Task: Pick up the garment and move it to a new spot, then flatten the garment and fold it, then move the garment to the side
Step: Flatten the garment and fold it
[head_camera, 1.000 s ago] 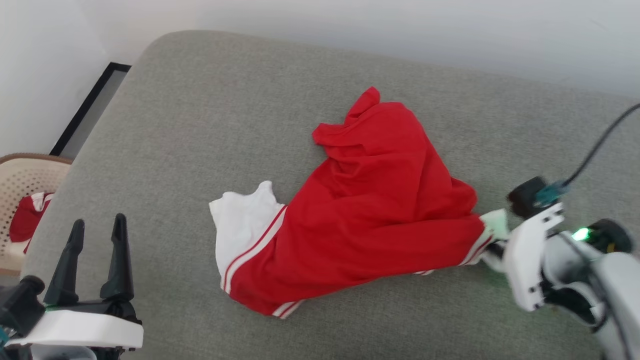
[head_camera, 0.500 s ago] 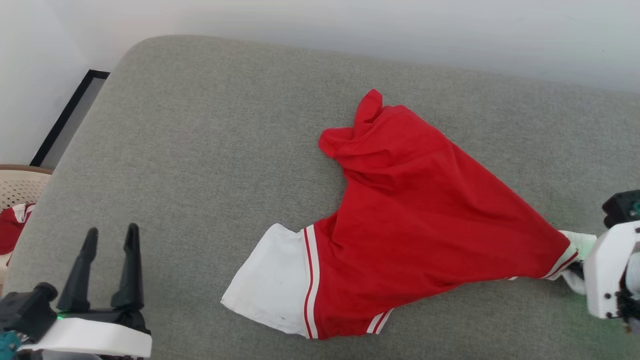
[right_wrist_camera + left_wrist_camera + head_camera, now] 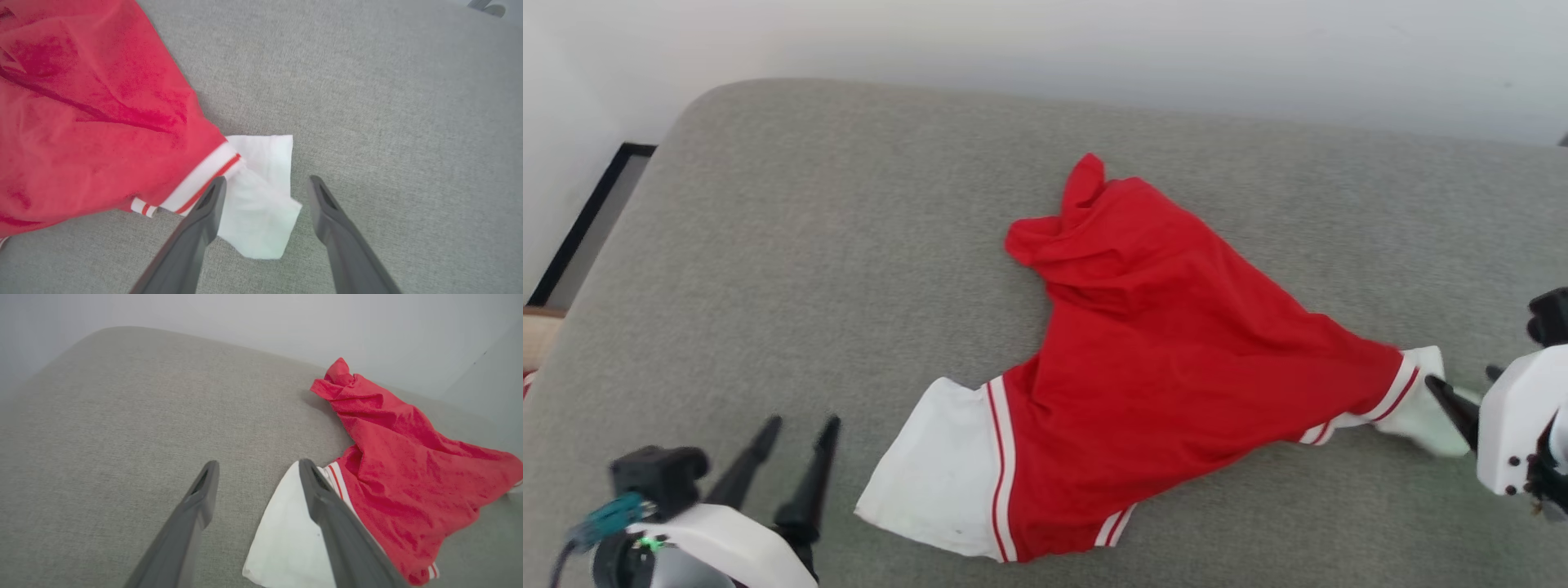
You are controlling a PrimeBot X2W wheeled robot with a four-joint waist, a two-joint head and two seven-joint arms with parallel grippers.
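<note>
Though agape, right gripper (image 3: pixel 266 179) over garment (image 3: pixel 81 122)

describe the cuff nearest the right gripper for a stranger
On the grey cushion lies a red garment. Its small white cuff sits at the right tip, by the open right gripper. Unlike the broad left cuff, it is narrow and crumpled.

The garment (image 3: pixel 1176 359) lies in front of me on the grey cushion (image 3: pixel 768 245), bright red, soft, spread out but creased across its middle. Its left cuff (image 3: pixel 935 482), wide and white, lies flat nearest me. Its right cuff (image 3: pixel 1417 404), also white, lies crumpled at the far right end. Thin white-and-red stripes edge both cuffs. A bunched red tip (image 3: pixel 1086 184) points away from me.
</note>
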